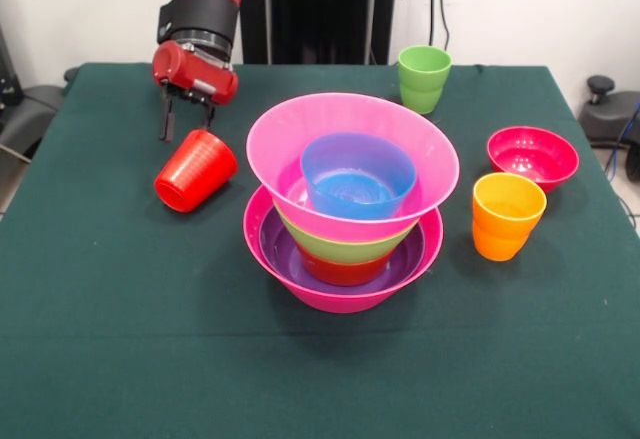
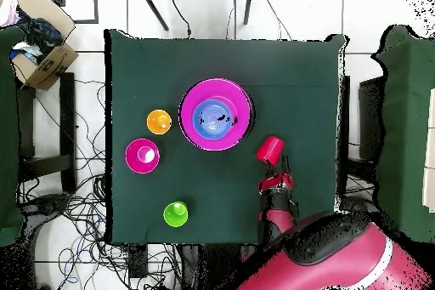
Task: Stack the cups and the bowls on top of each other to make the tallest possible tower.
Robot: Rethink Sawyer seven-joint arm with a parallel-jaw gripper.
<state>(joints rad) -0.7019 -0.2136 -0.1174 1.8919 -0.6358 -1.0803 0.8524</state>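
We see a green-clothed table (image 1: pixel 120 359) on a cable-strewn floor (image 2: pixel 76 210). The gripper (image 1: pixel 186 127) hangs fingers down, spread apart, just behind the tipped red cup (image 1: pixel 195 170); the tower (image 1: pixel 345 204) sits beside it.

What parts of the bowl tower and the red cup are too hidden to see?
- Tower, front view: the top pink bowl hides most of the green, red and purple bowls; only their edges show.
- Overhead view: only the pink and blue bowls show.
- Red cup, both views: whether the end effector touches it is unclear.
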